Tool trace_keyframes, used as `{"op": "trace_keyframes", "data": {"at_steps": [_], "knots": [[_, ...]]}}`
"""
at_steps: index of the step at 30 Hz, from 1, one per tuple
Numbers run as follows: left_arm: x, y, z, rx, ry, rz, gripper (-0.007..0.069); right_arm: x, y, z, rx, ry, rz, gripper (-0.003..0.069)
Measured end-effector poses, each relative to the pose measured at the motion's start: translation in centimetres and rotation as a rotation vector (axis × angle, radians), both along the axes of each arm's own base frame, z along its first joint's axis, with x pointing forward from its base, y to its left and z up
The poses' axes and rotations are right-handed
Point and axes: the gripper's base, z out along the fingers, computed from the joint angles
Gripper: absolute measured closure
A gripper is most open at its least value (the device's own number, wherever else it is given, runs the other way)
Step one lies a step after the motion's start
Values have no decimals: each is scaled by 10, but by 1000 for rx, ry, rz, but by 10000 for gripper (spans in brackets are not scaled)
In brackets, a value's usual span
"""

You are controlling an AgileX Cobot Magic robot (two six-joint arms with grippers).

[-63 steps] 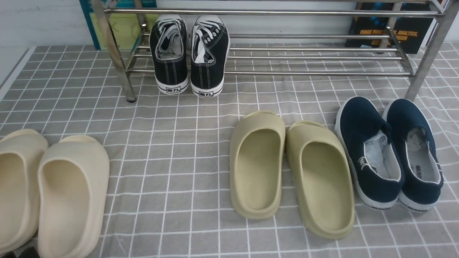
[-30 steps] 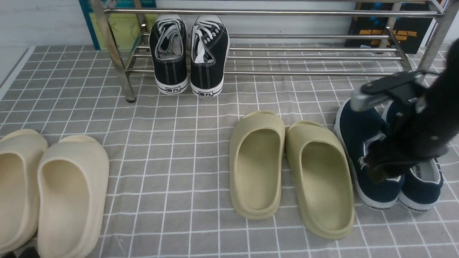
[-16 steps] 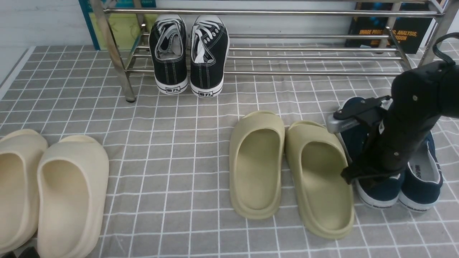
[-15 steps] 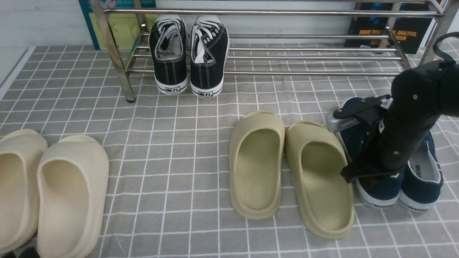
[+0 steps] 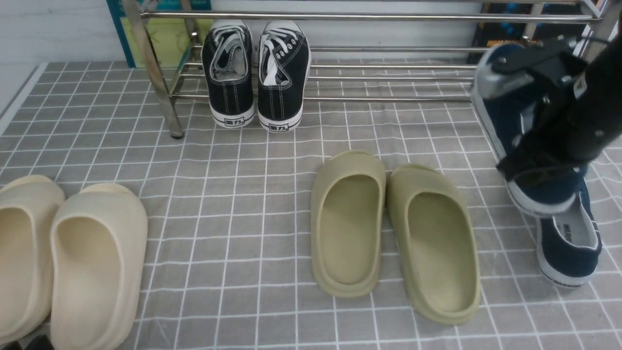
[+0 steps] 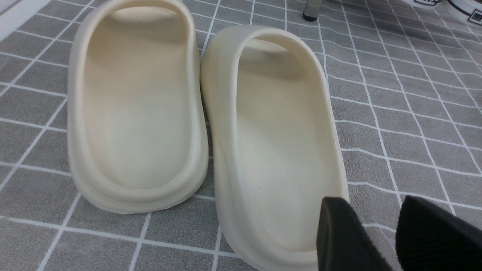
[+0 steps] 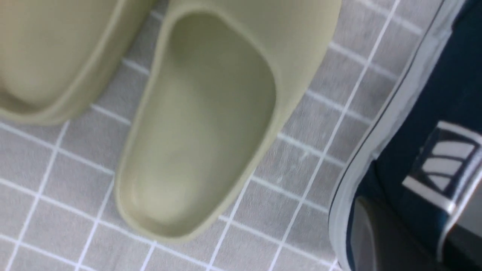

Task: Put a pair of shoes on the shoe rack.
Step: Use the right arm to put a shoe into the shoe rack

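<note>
My right gripper (image 5: pixel 534 160) is shut on the side wall of one navy-blue slip-on shoe (image 5: pixel 510 116) and holds it in the air, toe towards the silver shoe rack (image 5: pixel 388 78). In the right wrist view one finger (image 7: pixel 372 233) lies against the shoe's navy cloth side and the other is inside. The second navy shoe (image 5: pixel 568 243) lies on the cloth at the front right. My left gripper (image 6: pixel 372 205) is open and empty, low beside the cream slippers.
Black lace-up sneakers (image 5: pixel 257 73) stand at the left end of the rack's lower shelf. Two olive slippers (image 5: pixel 388 228) lie mid-cloth, left of the navy shoes. Two cream slippers (image 5: pixel 73 262) lie at the front left and show in the left wrist view (image 6: pixel 263 131).
My right arm came in from the right, closed on the left navy shoe, and has lifted it up and back towards the rack. The other navy shoe stayed on the cloth.
</note>
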Motion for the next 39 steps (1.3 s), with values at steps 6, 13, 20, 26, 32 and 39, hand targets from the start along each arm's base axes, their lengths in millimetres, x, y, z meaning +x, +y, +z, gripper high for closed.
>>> {"op": "trace_keyframes", "data": {"at_steps": [6,13,20,26,32,39], "knots": [[0,0,0,0,0,0,386,27,9,-8,-31,31,33,615],[0,0,0,0,0,0,386,60,20,-25,-40,43,40,615],[0,0,0,0,0,0,386,96,28,-26,-60,-46,48,615],[0,0,0,0,0,0,386,127,38,-37,-52,-99,49,615],[0,0,0,0,0,0,386,153,45,-55,-74,-125,53,615],[0,0,0,0,0,0,386,166,48,-55,-70,-198,54,599]]}}
